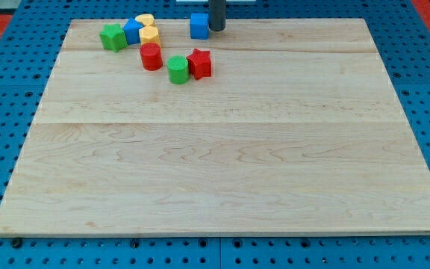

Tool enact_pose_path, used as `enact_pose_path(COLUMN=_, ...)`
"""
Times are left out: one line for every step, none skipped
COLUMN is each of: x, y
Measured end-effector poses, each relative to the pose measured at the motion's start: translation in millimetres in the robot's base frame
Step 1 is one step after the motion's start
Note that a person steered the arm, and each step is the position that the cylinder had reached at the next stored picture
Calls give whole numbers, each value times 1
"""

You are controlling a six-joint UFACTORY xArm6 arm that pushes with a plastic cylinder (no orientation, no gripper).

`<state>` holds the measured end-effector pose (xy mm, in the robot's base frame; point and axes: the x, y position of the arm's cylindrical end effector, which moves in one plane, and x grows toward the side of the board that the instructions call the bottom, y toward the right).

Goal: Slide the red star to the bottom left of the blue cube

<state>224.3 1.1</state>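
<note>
- Currently, my tip (216, 29) rests beside the blue cube (198, 25), at its 3 o'clock.
- Red star (199, 63) lies at the cube's 6 o'clock, touching the green cylinder (177, 69).
- Pincer state: cannot tell; none shows.

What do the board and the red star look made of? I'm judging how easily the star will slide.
The board looks like pale wood planks, smooth and lightly varnished: grain lines, seams between planks and a faint sheen show. The red star looks like painted wood or plastic, uniform in colour with a matte-to-satin surface; the picture cannot settle which. My tip stands beside the blue cube, to the view's right.
</note>
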Motion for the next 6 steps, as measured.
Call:
enact_pose_path(x=19, y=5)
enact_pose_path(x=26, y=10)
enact_pose_path(x=66, y=76)
enact_pose_path(x=121, y=38)
enact_pose_path(x=98, y=-39)
enact_pose_path(x=70, y=-106)
